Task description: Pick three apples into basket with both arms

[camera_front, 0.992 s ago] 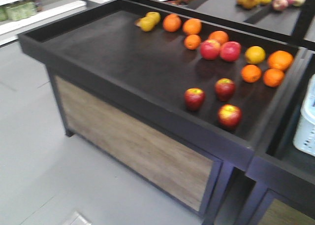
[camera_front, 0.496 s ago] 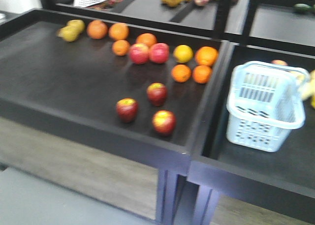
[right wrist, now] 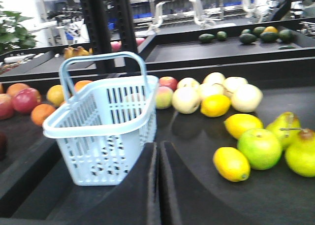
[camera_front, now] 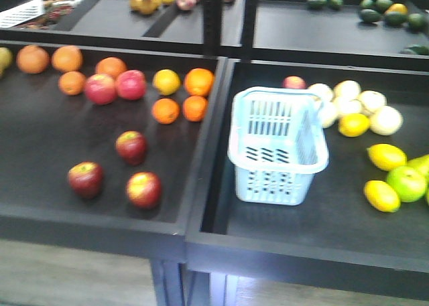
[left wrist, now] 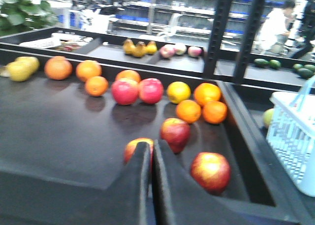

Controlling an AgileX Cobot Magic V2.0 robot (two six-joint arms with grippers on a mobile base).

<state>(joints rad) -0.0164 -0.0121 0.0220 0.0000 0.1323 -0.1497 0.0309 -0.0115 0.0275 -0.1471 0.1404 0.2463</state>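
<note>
- Here, front view — three apples (camera_front: 131,146) lie near the front of the left table (camera_front: 40,138); the basket (camera_front: 271,185) stands on the right table (camera_front: 348,215).
- Left wrist: left claw (left wrist: 151,148) closed, empty — apples just beyond.
- Right wrist: right claw (right wrist: 158,148) closed, empty, basket near its left.
</note>
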